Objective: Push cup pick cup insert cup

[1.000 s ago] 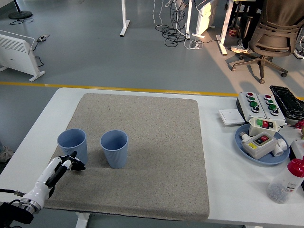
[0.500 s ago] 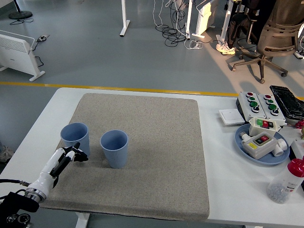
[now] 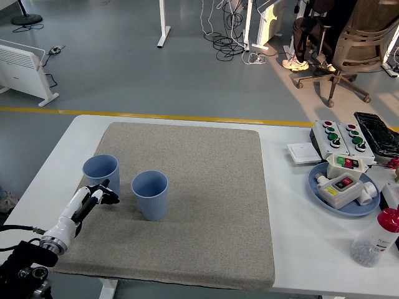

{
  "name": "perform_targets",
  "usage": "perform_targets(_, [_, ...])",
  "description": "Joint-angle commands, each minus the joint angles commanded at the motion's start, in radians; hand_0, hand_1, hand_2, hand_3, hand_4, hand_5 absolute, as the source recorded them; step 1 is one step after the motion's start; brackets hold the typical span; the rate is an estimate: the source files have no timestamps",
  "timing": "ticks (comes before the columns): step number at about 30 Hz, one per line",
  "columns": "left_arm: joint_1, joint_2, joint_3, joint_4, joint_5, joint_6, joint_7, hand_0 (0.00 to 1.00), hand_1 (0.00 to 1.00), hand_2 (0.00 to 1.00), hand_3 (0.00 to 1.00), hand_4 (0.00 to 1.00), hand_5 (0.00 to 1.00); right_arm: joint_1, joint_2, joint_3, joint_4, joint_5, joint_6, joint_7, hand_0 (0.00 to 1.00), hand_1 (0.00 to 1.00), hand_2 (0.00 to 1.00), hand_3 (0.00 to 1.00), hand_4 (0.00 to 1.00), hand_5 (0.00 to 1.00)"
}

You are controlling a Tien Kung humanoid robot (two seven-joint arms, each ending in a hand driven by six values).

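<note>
My left hand [image 3: 93, 198] reaches in from the lower left, fingers loosely curled and gripping nothing, its fingertips at the near side of the left blue cup [image 3: 101, 174]. The second blue cup [image 3: 149, 194] stands upright just to the right, apart from it; both sit on the grey mat [image 3: 199, 187] on the white counter [image 3: 299, 249]. At far right I see a blue plate [image 3: 324, 193] carrying switch boxes, a button box [image 3: 340, 138] and a red-capped bottle [image 3: 376, 238], well clear.

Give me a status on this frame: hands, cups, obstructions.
Left hand at the left cup's near side, fingers loosely curled, nothing grasped. Right hand out of view. Right cup upright beside it, apart. Nothing between the cups.
</note>
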Motion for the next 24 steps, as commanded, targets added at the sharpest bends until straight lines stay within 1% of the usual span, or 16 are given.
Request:
perform_targets(8, [-0.051,0.0,0.02,0.039,-0.009,0.003,-0.006,0.616,0.548,0.469,0.428,0.607,0.998,0.002,0.002,0.002,0.0,-0.006,0.001,-0.001,0.67,0.616,0.629,0.584,0.14,0.497])
perform_targets(15, [-0.088,-0.032,0.001,0.099,0.006,0.011,-0.014,0.613,0.546,0.469,0.428,0.605,0.998,0.005,0.004,0.005,0.001,-0.014,0.001,-0.003,0.67,0.616,0.628,0.583,0.14,0.495])
perform_targets(24, [-0.135,-0.044,0.023,0.168,-0.022,0.019,-0.033,0.611,0.546,0.468,0.428,0.604,0.998,0.004,0.006,0.0,0.002,-0.01,0.0,-0.003,0.669,0.615,0.628,0.584,0.139,0.494])
